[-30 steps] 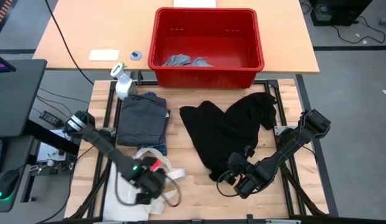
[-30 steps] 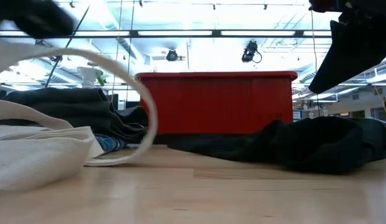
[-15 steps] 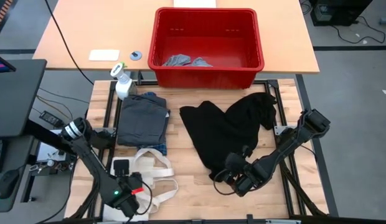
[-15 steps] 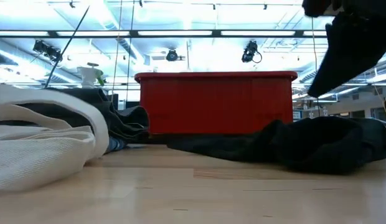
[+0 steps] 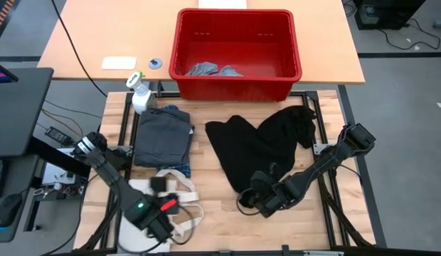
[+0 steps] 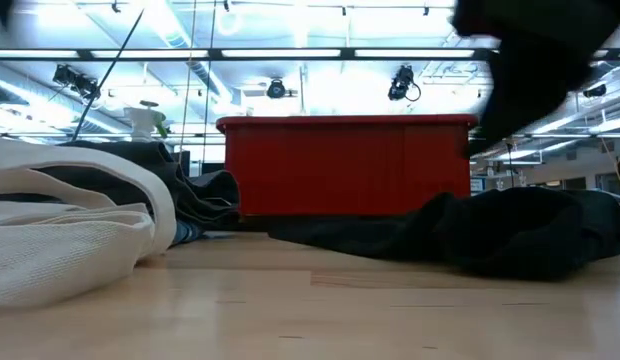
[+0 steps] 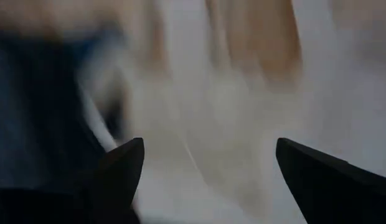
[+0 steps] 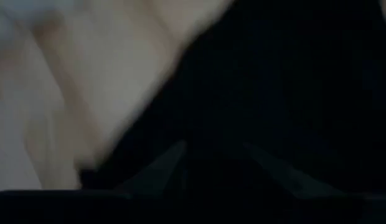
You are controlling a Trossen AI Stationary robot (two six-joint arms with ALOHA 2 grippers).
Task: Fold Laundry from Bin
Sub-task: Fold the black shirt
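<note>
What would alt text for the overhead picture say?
Two dark robot arms work over a wooden table: the right gripper at a black garment, the left gripper over a cream tote bag. Behind sits a red bin.

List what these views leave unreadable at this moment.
- Right gripper: high view, its fingertips lie against the black garment; right wrist view is dark and blurred, so any grip is unclear.
- Tote bag: left wrist view is motion-blurred; the left gripper covers part of it from above.
- Light grey pieces in the bin: too small to identify.
</note>
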